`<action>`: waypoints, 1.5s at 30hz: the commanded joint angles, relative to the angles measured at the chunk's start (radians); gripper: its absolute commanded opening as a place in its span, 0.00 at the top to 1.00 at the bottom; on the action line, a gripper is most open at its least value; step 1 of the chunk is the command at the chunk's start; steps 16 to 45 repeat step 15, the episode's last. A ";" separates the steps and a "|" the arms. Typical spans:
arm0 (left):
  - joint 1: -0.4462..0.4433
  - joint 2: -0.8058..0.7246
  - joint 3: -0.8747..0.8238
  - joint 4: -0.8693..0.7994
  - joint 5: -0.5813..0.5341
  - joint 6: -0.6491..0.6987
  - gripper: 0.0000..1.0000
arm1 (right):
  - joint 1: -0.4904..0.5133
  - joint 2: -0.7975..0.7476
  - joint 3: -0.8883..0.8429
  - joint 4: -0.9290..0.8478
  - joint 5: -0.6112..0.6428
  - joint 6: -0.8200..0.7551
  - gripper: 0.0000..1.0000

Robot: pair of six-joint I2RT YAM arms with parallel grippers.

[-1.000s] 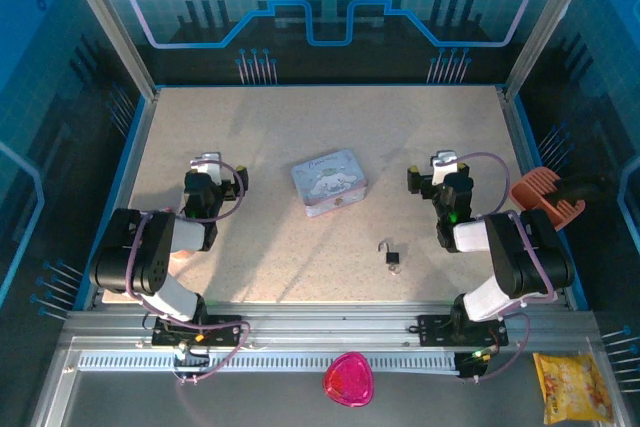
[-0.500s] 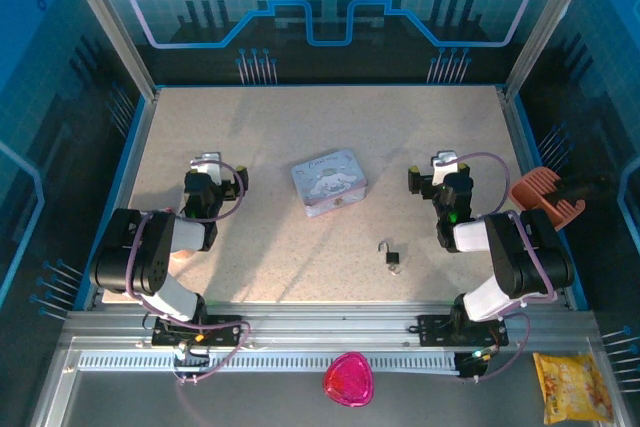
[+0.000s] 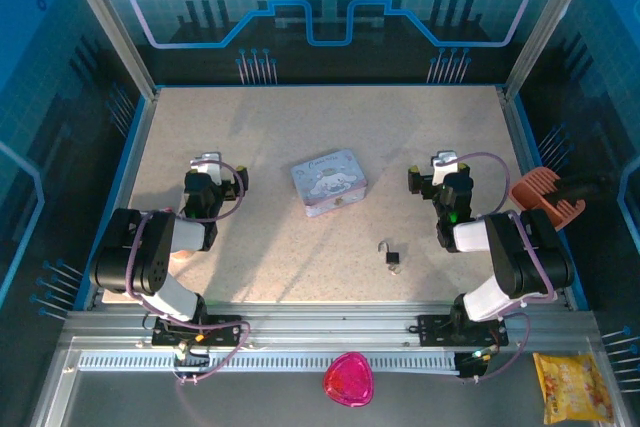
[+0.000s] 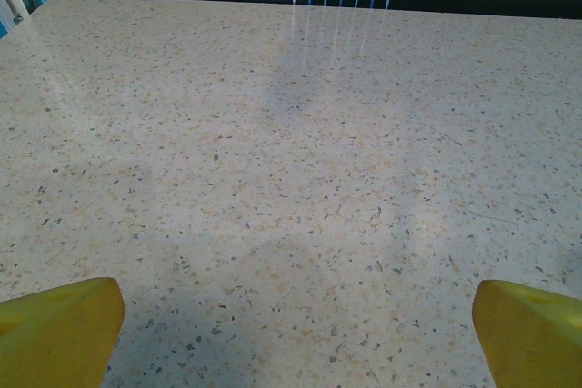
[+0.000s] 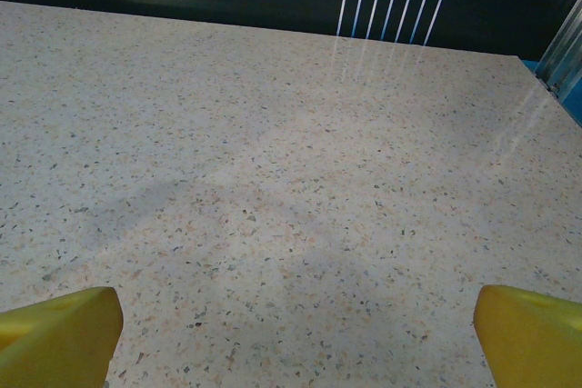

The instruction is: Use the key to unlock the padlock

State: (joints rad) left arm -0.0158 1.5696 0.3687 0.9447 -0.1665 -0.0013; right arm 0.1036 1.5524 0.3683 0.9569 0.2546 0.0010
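Padlock lies near the table's front edge, back toward the bases and left of the nearer right gripper. Right and left gripper gape wide, empty. Key too small to tell.

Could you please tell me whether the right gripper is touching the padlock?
Apart. The top external view shows a wide stretch of bare tabletop between the right gripper and the padlock.
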 commanded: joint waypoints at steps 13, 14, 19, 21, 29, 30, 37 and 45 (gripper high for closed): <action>0.001 -0.015 0.007 0.000 0.016 -0.010 0.01 | -0.019 -0.006 0.004 -0.009 -0.012 0.023 0.00; 0.000 -0.015 0.007 0.000 0.016 -0.011 0.01 | -0.017 -0.005 0.004 -0.005 -0.009 0.022 0.00; 0.000 -0.016 0.006 0.001 0.016 -0.010 0.01 | -0.017 -0.006 0.003 -0.003 -0.009 0.022 0.00; 0.000 -0.016 0.006 0.001 0.016 -0.010 0.01 | -0.017 -0.006 0.003 -0.003 -0.009 0.022 0.00; 0.000 -0.016 0.006 0.001 0.016 -0.010 0.01 | -0.017 -0.006 0.003 -0.003 -0.009 0.022 0.00; 0.000 -0.016 0.006 0.001 0.016 -0.010 0.01 | -0.017 -0.006 0.003 -0.003 -0.009 0.022 0.00; 0.000 -0.016 0.006 0.001 0.016 -0.010 0.01 | -0.017 -0.006 0.003 -0.003 -0.009 0.022 0.00; 0.000 -0.016 0.006 0.001 0.016 -0.010 0.01 | -0.017 -0.006 0.003 -0.003 -0.009 0.022 0.00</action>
